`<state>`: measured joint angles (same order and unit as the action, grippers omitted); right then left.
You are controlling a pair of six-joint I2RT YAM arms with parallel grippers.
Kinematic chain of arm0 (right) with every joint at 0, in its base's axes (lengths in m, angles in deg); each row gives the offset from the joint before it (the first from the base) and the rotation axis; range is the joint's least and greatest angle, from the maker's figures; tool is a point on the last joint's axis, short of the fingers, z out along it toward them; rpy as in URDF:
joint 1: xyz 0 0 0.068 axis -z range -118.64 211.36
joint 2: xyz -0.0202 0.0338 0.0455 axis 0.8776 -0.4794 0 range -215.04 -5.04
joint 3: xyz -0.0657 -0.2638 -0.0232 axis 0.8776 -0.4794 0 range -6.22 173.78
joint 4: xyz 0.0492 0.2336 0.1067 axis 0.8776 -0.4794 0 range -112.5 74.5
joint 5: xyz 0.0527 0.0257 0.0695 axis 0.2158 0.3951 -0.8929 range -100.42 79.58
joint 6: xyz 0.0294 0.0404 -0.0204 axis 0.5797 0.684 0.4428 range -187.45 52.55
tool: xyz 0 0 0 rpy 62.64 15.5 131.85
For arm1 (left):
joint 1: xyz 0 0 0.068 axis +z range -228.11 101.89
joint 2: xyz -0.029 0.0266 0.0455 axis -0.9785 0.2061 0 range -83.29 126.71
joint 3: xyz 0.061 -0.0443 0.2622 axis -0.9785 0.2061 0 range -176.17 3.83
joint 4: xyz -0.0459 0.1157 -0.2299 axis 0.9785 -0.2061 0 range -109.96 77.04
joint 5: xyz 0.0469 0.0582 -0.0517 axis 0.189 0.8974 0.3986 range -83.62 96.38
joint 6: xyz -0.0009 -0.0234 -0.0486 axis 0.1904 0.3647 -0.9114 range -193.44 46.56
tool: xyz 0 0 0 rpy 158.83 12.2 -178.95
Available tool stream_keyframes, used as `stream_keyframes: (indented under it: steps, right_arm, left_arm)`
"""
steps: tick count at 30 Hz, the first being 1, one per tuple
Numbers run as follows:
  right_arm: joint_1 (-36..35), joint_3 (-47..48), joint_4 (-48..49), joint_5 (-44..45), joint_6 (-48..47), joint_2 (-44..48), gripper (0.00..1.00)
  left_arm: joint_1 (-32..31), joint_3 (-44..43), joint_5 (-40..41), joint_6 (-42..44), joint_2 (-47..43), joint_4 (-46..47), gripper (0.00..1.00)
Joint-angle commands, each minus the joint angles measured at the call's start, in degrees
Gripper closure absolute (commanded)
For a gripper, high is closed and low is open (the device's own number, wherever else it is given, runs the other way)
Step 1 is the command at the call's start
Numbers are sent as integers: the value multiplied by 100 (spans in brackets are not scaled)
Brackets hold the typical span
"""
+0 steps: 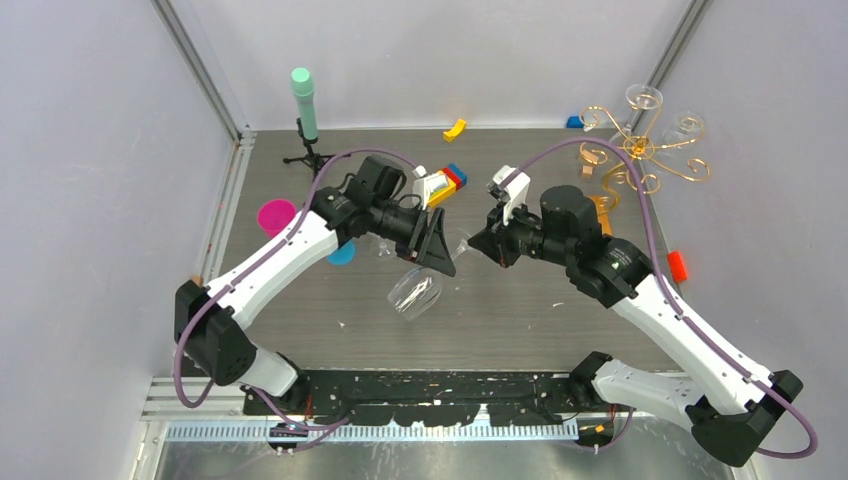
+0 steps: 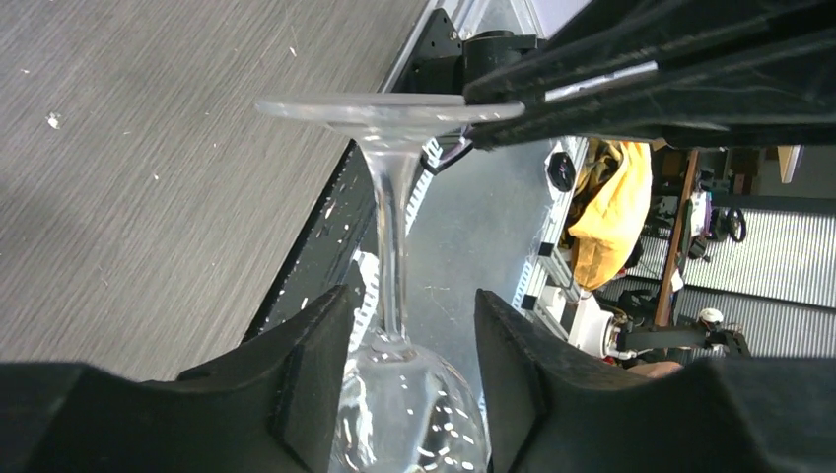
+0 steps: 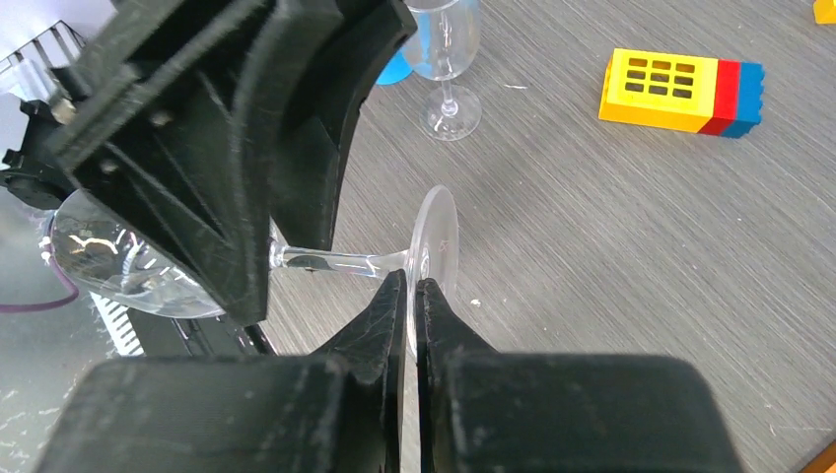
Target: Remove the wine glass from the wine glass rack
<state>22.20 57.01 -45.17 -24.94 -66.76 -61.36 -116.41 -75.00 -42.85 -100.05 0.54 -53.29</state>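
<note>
The wine glass [image 1: 415, 292] hangs horizontal above the surface [image 1: 540, 310], well apart from the wine glass rack [image 1: 640, 150] at the far right corner. The right claw [image 3: 412, 288] is clamped on the foot's rim. The left claw [image 2: 409, 305] has its fingers apart, straddling the stem without contact.

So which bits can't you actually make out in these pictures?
1. Wine glass bowl: left wrist view, cut off by the bottom edge, flanked by the left hand.
2. Wine glass rack base: top view, partly behind the right arm's cable.
3. Second glass, standing: right wrist view, rim cut off by the top edge.
4. Pinch of the right hand on the glass foot: top view, too small to see.
</note>
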Motion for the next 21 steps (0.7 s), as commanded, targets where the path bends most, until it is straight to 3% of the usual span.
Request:
stream_keyframes:
  steps: [1,7,11,15,16,17,18,19,21]
  right_arm:
    - [-54,195,657,-160,106,-37,100]
    - [-87,131,762,-159,157,-86,100]
    - [-96,89,877,-129,190,-118,100]
    - [-101,81,928,-12,237,-154,100]
    - [-101,84,950,126,269,-157,94]
    - [-105,85,957,218,325,-155,80]
    - [-108,85,977,458,375,-148,72]
    - [-109,85,983,769,403,-146,55]
    - [-110,96,982,1156,452,-117,38]
  left_arm:
    - [-28,-114,36,-143,156,87,52]
    - [-29,-115,-86,-354,258,271,73]
    - [-31,-90,-165,-466,290,328,97]
    - [-28,-71,-156,-603,228,456,100]
    - [-28,-92,-104,-639,203,475,100]
    - [-32,-108,-17,-688,175,490,100]
    - [-29,-152,129,-751,165,490,100]
    - [-3,-214,268,-813,156,475,100]
    - [90,-361,515,-1022,159,484,100]
